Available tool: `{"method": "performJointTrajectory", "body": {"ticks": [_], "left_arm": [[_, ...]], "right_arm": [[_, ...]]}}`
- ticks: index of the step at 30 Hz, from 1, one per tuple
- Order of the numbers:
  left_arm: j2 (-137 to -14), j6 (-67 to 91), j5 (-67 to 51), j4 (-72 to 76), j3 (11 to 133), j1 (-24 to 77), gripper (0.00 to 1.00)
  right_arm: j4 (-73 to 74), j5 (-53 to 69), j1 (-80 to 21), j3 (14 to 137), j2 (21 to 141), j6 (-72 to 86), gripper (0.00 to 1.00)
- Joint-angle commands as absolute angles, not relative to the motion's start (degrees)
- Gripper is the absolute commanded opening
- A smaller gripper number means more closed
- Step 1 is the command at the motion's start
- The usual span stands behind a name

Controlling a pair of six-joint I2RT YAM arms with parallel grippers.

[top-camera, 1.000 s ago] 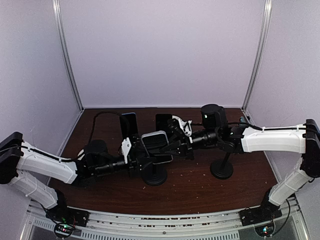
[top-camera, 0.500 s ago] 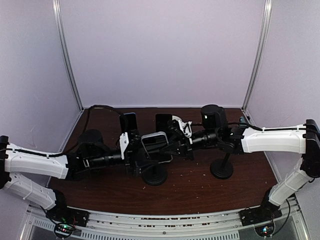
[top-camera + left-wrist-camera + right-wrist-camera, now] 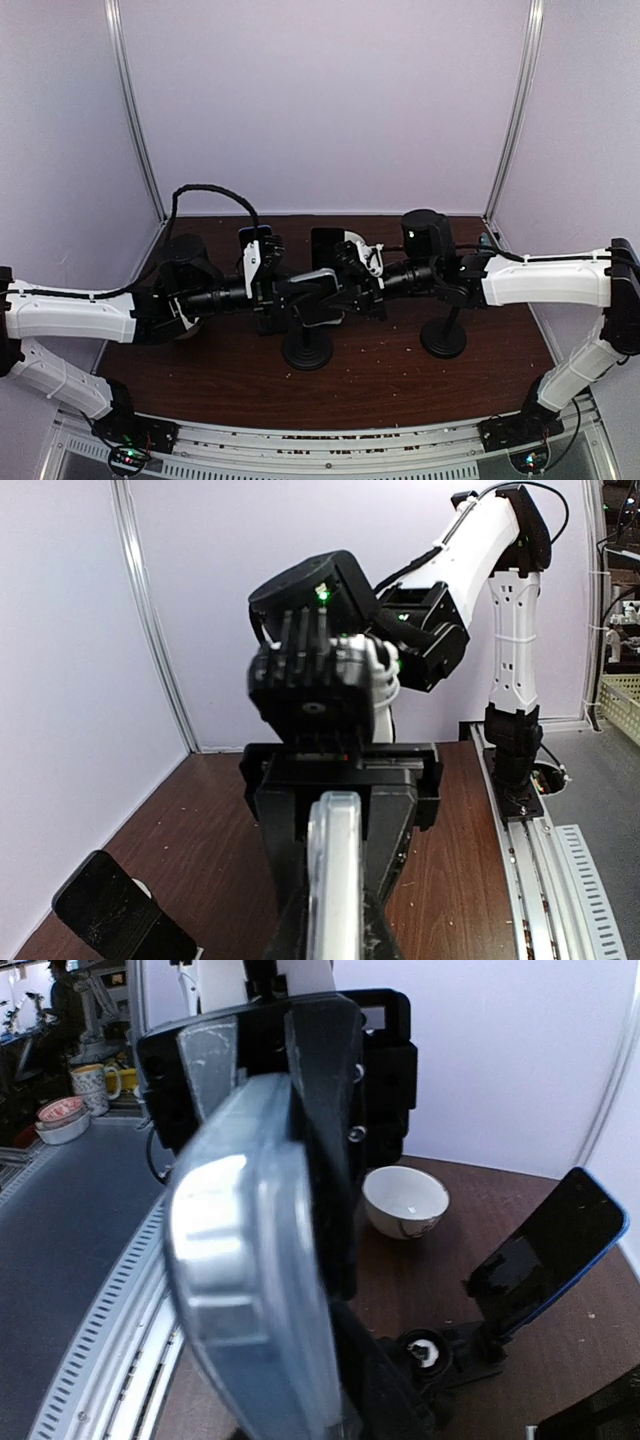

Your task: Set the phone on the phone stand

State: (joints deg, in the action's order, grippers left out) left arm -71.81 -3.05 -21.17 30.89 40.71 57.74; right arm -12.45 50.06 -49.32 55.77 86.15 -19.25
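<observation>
Phone [image 3: 335, 880] edge-on in clenched left jaws (right jaws' grip unclear), above stand [image 3: 308, 352].

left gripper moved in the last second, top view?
Yes. The left gripper has shifted toward the back wall, away from the stand base, which stayed put.

Phone [image 3: 240, 1260] close-up, out of focus

Silver phone [image 3: 240, 1290], black stand [image 3: 308, 352], white bowl [image 3: 404, 1200]
</observation>
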Motion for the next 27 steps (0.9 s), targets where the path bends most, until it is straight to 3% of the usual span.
{"method": "performJointTrajectory", "body": {"ticks": [1, 4, 10, 16, 22, 27], "left_arm": [[-70.64, -3.56, -19.96, 31.72, 41.92, 58.62, 0.00], [-70.57, -3.30, -18.53, 29.89, 45.93, 58.62, 0.00], [-69.04, 1.90, -10.56, 25.33, 48.78, 58.71, 0.00], [-68.73, 4.58, -11.08, 35.34, 47.52, 59.06, 0.00], [-65.69, 5.56, -0.67, 27.41, 51.12, 62.31, 0.00], [-64.18, 8.41, 3.32, 30.16, 48.32, 64.58, 0.00]], "right_arm": [[-16.80, 38.03, -49.64, 50.18, 81.64, -13.35, 0.36], [-18.52, 30.55, -49.65, 45.79, 77.13, -11.22, 0.50], [-18.17, 19.51, -50.70, 41.44, 76.50, -6.72, 0.63], [-29.88, 17.95, -53.71, 36.79, 77.26, -4.62, 0.66], [-34.51, 15.15, -56.41, 37.15, 79.25, -1.44, 0.64], [-36.98, 12.49, -57.51, 38.90, 82.86, -0.82, 0.61]]}}
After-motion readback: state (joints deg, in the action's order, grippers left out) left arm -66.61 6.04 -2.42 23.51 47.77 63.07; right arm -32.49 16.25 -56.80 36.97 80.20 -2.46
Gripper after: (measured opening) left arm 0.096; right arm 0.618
